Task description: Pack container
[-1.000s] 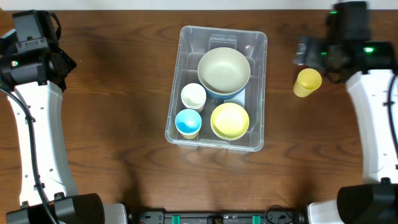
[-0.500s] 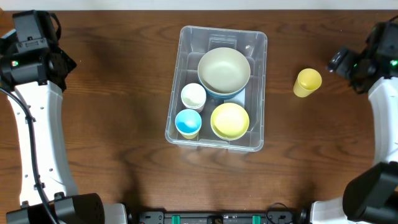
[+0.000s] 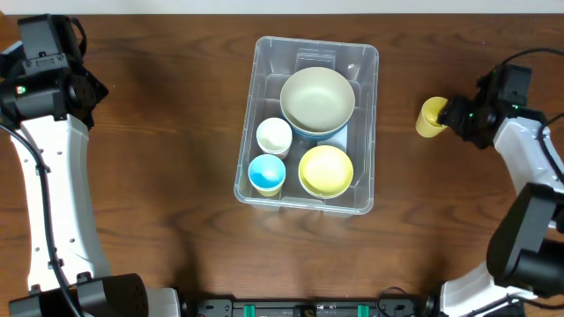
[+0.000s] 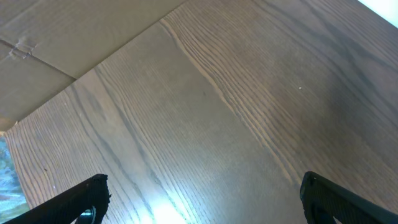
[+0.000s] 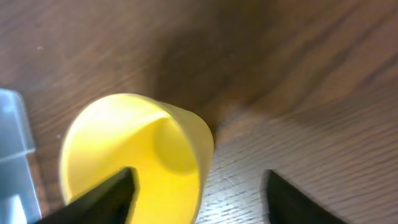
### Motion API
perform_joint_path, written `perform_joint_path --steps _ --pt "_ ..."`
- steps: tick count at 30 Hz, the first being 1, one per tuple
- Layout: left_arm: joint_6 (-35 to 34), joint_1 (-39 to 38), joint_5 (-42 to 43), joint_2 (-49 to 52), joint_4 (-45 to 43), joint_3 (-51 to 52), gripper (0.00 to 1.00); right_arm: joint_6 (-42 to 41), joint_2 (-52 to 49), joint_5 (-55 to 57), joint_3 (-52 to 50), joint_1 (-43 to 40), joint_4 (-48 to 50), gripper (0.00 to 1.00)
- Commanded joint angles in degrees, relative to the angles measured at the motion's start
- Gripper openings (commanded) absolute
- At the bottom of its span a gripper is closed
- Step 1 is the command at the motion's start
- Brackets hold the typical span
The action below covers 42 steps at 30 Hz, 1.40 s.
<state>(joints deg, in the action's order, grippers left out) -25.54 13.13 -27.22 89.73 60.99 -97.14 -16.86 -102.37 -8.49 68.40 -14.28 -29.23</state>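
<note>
The clear container (image 3: 264,81) stands mid-table and holds a cream bowl (image 3: 317,99) nested in a blue bowl, a yellow bowl (image 3: 325,170), a white cup (image 3: 273,136) and a blue cup (image 3: 266,173). A yellow cup (image 3: 430,117) stands on the table to its right. My right gripper (image 3: 453,114) is open at that cup. In the right wrist view the cup (image 5: 134,140) faces me mouth first, and my gripper (image 5: 199,180) straddles its wall, one finger in front of the mouth. My left gripper (image 4: 204,190) is open and empty over bare wood at the far left (image 3: 86,90).
A corner of the container (image 5: 12,143) shows at the left edge of the right wrist view. Brown wooden table (image 3: 159,176) lies all round the container. A pale surface borders the table's back edge (image 4: 56,37).
My right arm has swung from the back right of the table forward and down to the yellow cup. The cup, the container and the left arm have not moved.
</note>
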Motion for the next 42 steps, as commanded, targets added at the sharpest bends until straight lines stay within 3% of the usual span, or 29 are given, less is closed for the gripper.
perform_joint_path --steps 1,5,7,12,18,23,28,31,39,42 --pt "-0.5 0.2 -0.85 0.22 0.04 -0.22 0.98 -0.79 -2.49 -0.7 -0.52 0.02 0.11 0.47" --pt "-0.5 0.2 -0.83 0.22 0.04 -0.22 0.98 -0.92 -2.75 -0.52 -0.17 -0.02 -0.59 0.21" --pt "-0.5 0.2 -0.83 0.22 0.04 -0.22 0.98 -0.9 -1.77 0.61 0.96 0.0 -2.69 0.16" --pt "-0.5 0.2 -0.83 0.22 0.04 -0.22 0.98 -0.68 2.75 7.13 5.99 0.35 -11.23 0.14" --pt "-0.5 0.2 -0.85 0.22 0.04 -0.22 0.98 3.5 10.16 6.93 14.75 4.17 -21.11 0.14" --pt "-0.5 0.2 -0.85 0.22 0.04 -0.22 0.98 5.25 15.23 7.06 20.59 12.35 -25.38 0.14" --pt "-0.5 0.2 -0.85 0.22 0.04 -0.22 0.98 5.33 18.14 8.09 22.32 24.06 -23.06 0.13" --pt "-0.5 0.2 -0.83 0.22 0.04 -0.22 0.98 5.33 17.97 8.11 22.27 29.86 -20.68 0.17" --pt "-0.5 0.2 -0.83 0.22 0.04 -0.22 0.98 6.16 14.36 13.9 22.23 37.59 -18.58 0.66" --pt "-0.5 0.2 -0.83 0.22 0.04 -0.22 0.98 0.87 13.53 23.41 22.23 36.5 -21.11 0.75"
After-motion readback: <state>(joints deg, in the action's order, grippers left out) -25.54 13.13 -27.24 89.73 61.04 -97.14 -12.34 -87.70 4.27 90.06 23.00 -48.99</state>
